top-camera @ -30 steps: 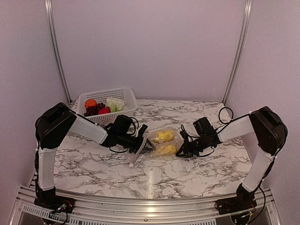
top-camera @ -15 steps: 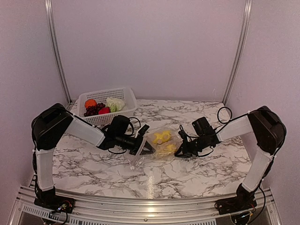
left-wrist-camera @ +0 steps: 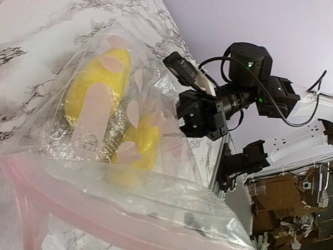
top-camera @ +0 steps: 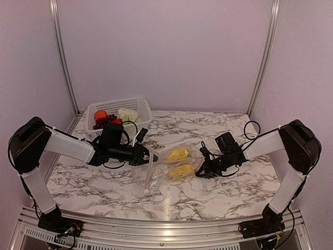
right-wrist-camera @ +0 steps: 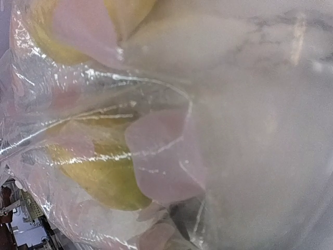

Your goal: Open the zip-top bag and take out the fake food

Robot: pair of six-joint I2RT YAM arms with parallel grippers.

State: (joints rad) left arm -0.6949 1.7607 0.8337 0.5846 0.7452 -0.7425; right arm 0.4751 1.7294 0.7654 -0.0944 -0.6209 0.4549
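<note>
Plastic stretched between two arms, that's the picture: the large clear crinkly zip-top bag (top-camera: 161, 174) lies about midway across the white marbled counter (top-camera: 99, 190), with two yellow plastic toy pieces (top-camera: 179, 153) inside it, one behind the other. The left fingers (top-camera: 147, 155) are pinched down on the mouth end, and the left wrist view has the pink zip strip (left-wrist-camera: 78, 195) running right under its lens, so that grip looks sound. Over at the far end, the right fingers (top-camera: 202, 169) are up against the bag, but whether they are clamped or parted I cannot tell (the right wrist view is nothing but film and a yellow blur pressed to the lens).

Back left, the white plastic mesh basket (top-camera: 117, 101) holds an orange ball (top-camera: 100, 113), dark purple grapes (top-camera: 104, 122), a red piece (top-camera: 115, 123) and a pale cauliflower (top-camera: 127, 114), well apart from the bag. My read is that only the yellow ones are left to come out.

Handling: this film is light, limp and slippery, and it will crumple and slide rather than hold a shape. The stiffer zip strip is the place to grip, one lip per side, pulled apart. The toys look hard, light and smooth; they should tumble out once the mouth gapes, or roll away if tipped too fast
</note>
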